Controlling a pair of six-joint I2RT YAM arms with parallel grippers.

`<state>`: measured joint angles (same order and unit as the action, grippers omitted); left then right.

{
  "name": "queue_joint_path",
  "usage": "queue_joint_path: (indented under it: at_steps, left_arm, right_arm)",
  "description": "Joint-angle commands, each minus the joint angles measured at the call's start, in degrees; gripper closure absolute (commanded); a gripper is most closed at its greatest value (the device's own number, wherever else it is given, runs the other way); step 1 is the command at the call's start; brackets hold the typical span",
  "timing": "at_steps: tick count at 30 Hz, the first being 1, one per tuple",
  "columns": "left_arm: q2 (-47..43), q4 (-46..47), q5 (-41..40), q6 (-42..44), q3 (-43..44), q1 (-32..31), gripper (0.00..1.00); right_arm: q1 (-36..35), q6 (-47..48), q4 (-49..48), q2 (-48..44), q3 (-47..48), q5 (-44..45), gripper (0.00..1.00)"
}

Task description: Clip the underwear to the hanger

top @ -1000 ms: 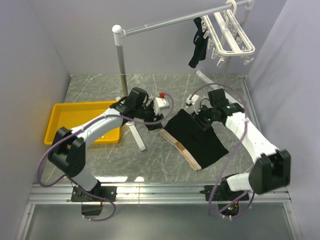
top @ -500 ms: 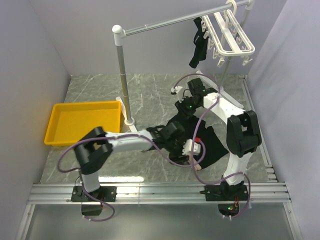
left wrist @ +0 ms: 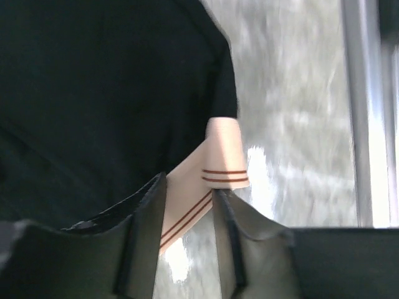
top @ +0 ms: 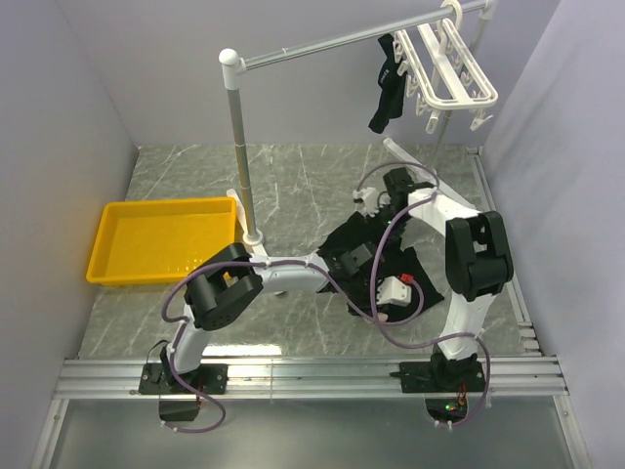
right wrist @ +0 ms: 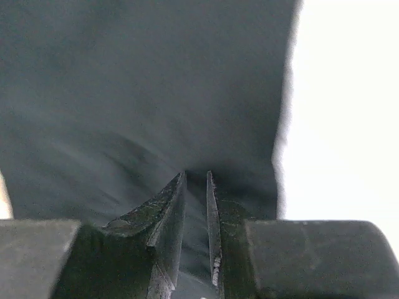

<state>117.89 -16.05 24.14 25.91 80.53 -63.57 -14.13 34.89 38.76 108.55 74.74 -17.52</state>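
Observation:
The underwear [top: 366,256] lies bunched on the floor, black cloth with its tan waistband [left wrist: 215,180] at the near side. My left gripper [top: 383,303] reaches across from the left and hovers at the waistband. In the left wrist view its fingers [left wrist: 144,212] stand part open, with the striped band running between them. My right gripper [top: 375,217] is at the far edge of the cloth. In the right wrist view it [right wrist: 196,180] is nearly shut over the black cloth [right wrist: 156,93]. The white hanger [top: 451,68] hangs from the rail at the top right.
A narrow all-black garment [top: 388,83] hangs beside the hanger. The grey rail stand [top: 237,147] rises at centre left, its foot near the left arm. A yellow tray [top: 161,239] lies at the left. Walls close in on both sides.
My left gripper swung from near the stand across to the waistband at the right. My right gripper moved to the cloth's far edge. The underwear went from spread flat to bunched.

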Motion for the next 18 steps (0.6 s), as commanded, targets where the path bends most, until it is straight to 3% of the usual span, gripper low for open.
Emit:
queue_joint_path:
  at_steps: [1, 6, 9, 12, 18]
  left_arm:
    - [-3.27, -9.77, -0.15, 5.02, -3.17, 3.36, 0.62]
    - [-7.05, -15.22, -1.9, 12.04, -7.23, 12.13, 0.64]
    - [-8.89, -17.17, -3.92, 19.33, -6.71, 16.18, 0.58]
    - [-12.05, -16.29, -3.76, 25.14, -5.31, 19.35, 0.47]
    - [-20.93, -19.1, 4.59, 26.12, -3.97, 21.47, 0.37]
  right_arm:
    - [5.33, 3.07, 1.57, -4.49, -1.79, 4.86, 0.73]
    - [10.17, 5.61, 4.21, -8.88, -6.69, 6.09, 0.74]
    - [10.18, 7.46, 6.67, -13.18, -11.36, 5.66, 0.75]
    - [9.65, 9.13, 13.33, -17.66, -14.0, 1.98, 0.76]
    - [10.26, 3.62, 12.22, -20.93, -4.89, -3.21, 0.74]
